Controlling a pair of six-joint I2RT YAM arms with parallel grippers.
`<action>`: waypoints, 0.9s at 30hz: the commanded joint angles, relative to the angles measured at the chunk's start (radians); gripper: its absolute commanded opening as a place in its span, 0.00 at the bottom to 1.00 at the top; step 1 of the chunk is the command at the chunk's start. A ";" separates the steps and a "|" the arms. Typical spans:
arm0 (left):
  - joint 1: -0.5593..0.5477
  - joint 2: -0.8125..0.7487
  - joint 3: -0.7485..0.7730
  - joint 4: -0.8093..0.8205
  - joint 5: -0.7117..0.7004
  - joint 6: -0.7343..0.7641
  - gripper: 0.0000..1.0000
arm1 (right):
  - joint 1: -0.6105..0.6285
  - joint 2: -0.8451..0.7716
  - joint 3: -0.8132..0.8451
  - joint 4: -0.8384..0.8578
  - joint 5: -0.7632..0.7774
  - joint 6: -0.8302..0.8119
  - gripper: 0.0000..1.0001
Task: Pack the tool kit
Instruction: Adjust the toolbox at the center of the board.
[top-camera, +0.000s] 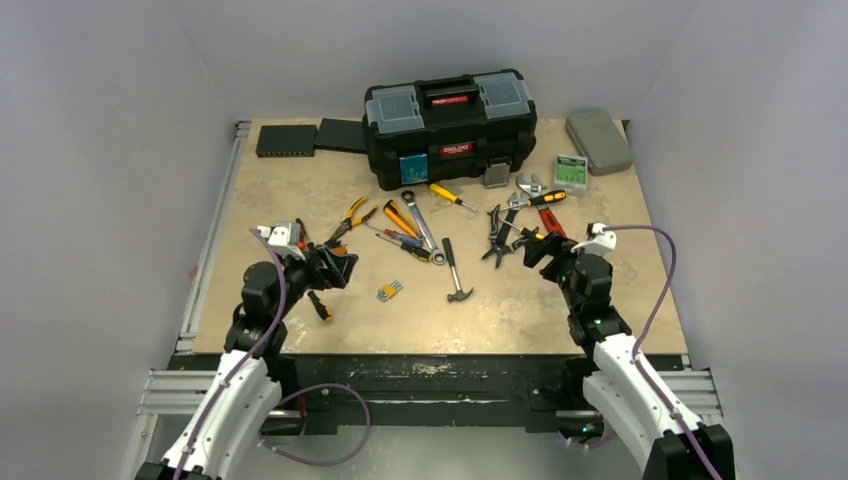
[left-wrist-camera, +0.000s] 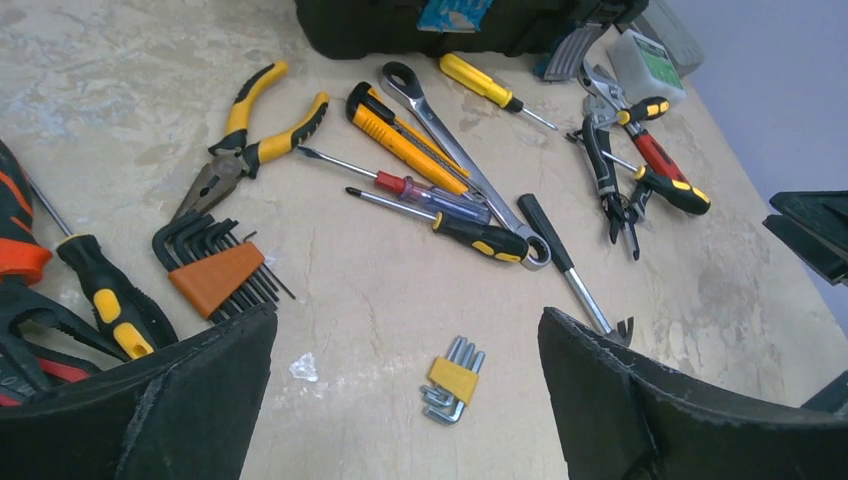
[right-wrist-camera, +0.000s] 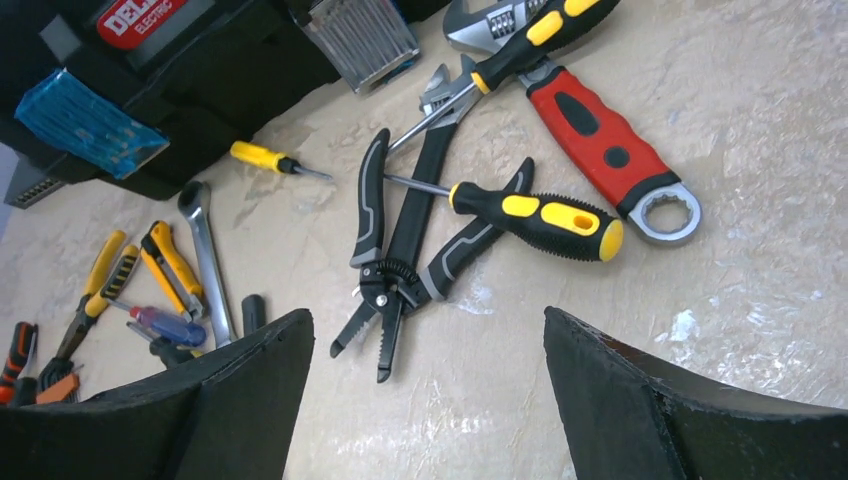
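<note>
The black toolbox (top-camera: 447, 125) stands shut at the back of the table, its front also in the right wrist view (right-wrist-camera: 150, 60). Hand tools lie scattered before it: yellow pliers (left-wrist-camera: 250, 140), a hammer (left-wrist-camera: 570, 270), a long wrench (left-wrist-camera: 450, 140) and a small yellow hex key set (left-wrist-camera: 455, 380). My left gripper (left-wrist-camera: 408, 325) hangs open above the bare table just short of that hex key set. My right gripper (right-wrist-camera: 428, 325) is open too, just short of black pliers (right-wrist-camera: 400, 250), a black-yellow screwdriver (right-wrist-camera: 540, 215) and a red-handled wrench (right-wrist-camera: 600, 145). Neither holds anything.
A flat grey case (top-camera: 598, 140) lies at the back right and flat black boxes (top-camera: 285, 140) at the back left. A small green-labelled box (top-camera: 572, 172) sits right of the toolbox. An orange hex key set (left-wrist-camera: 215, 270) and a screwdriver (left-wrist-camera: 110, 295) lie by the left fingers.
</note>
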 joint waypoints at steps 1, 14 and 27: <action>-0.004 -0.040 0.042 -0.014 -0.076 -0.008 1.00 | -0.001 -0.006 0.029 0.056 0.056 0.031 0.84; -0.004 -0.024 0.015 0.049 -0.033 -0.014 1.00 | -0.002 -0.043 -0.048 0.168 0.034 0.026 0.83; -0.004 0.354 0.357 0.193 0.002 -0.126 1.00 | -0.001 0.252 0.368 0.097 -0.097 0.014 0.83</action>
